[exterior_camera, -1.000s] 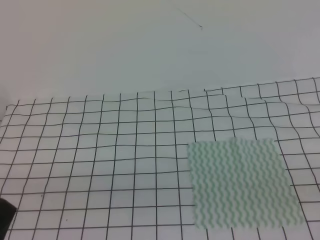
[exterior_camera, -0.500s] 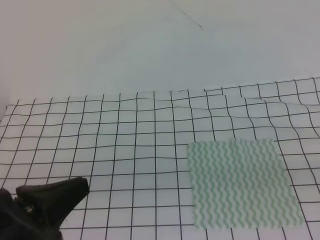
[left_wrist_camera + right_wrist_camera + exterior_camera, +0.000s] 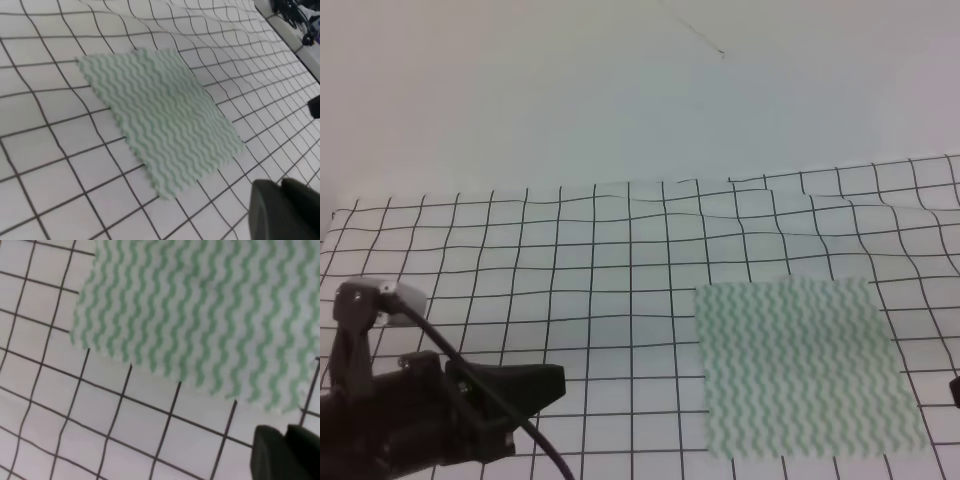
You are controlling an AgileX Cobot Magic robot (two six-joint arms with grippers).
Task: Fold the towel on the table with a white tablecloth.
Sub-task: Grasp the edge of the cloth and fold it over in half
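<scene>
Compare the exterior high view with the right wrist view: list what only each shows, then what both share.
Only the exterior high view: the whole towel, the left arm at lower left, the bare wall behind. Only the right wrist view: a close look at one towel edge and a dark piece of the right gripper at the lower right corner. Both share the towel lying flat on the white tablecloth.

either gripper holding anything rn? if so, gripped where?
Nothing held. The towel lies flat and unfolded on the white tablecloth; the left gripper is off to its side, not touching. The right gripper barely shows at the frame edge.
</scene>
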